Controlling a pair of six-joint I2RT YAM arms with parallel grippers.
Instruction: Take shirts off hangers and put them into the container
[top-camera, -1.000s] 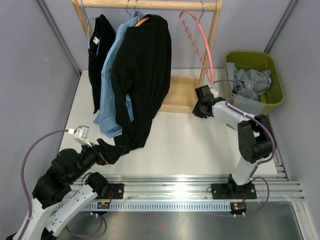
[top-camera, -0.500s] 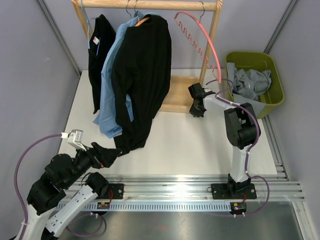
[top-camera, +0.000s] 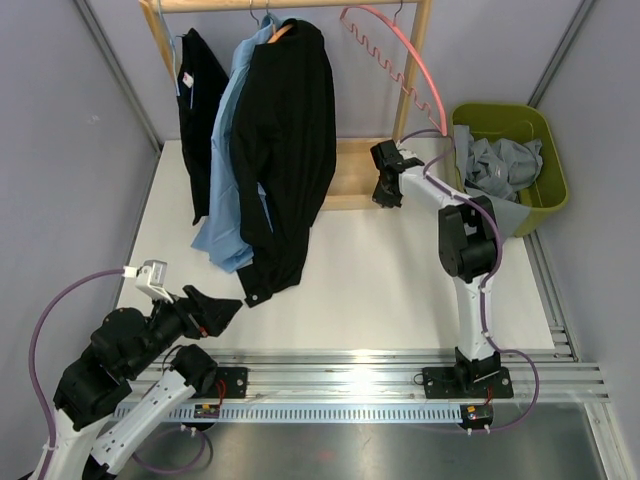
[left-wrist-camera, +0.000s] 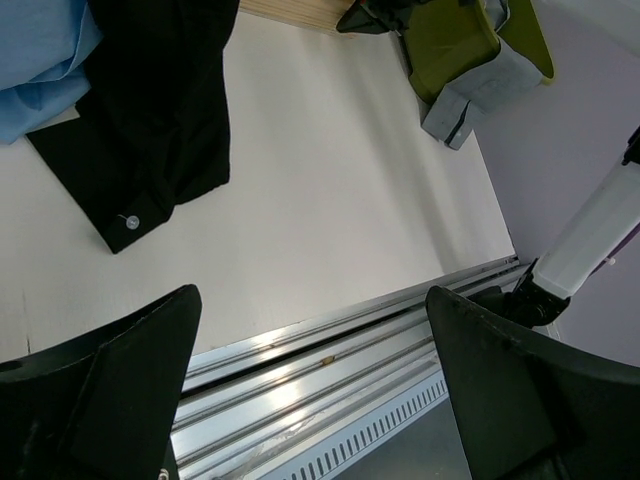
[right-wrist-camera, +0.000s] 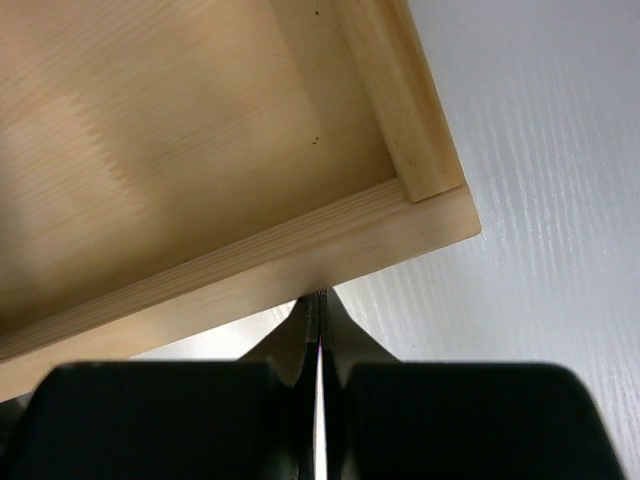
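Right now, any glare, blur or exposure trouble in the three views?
Top external: sharp, evenly lit, glare on the metal rail. Left wrist: left pincer open, fingers dark and soft-edged, black shirt cuff crisp. Right wrist: wooden tray sharp, close up; shut right pincer almost featureless black.

Top view is high at the near side, looking down and forward, far enough to take in the whole table (top-camera: 380, 290), tray (top-camera: 352, 175) and tub (top-camera: 500, 109). Left wrist view sits low by the near edge, facing across the table to the black shirt (left-wrist-camera: 150, 150) hem and the tub, both shared with the top view. Right wrist view is very close, looking straight down on the tray corner, also seen from the top.
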